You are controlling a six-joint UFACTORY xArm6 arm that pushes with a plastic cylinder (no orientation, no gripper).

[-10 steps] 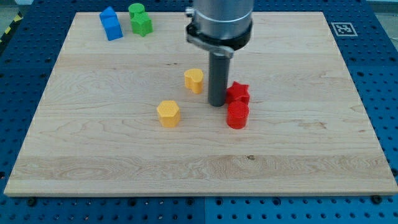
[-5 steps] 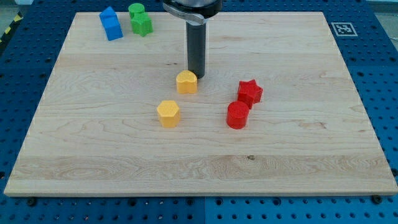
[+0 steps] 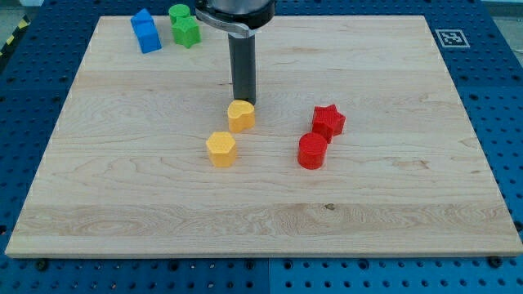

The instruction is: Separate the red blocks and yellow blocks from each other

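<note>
Red blocks, you see, lie together right of the middle of the surface (image 3: 392, 204): the red star block (image 3: 328, 121) touches the red round block (image 3: 311, 151) just below it. Both yellow blocks lie left of them, near the centre: the upper yellow block (image 3: 240, 115) and the yellow hexagonal block (image 3: 221, 149), close but apart. My tip (image 3: 243, 101) touches the upper yellow block on its top side. You have no claw here, only the rod. Two blue blocks (image 3: 145, 31) and two green blocks (image 3: 184, 25) stay near the top-left corner.
</note>
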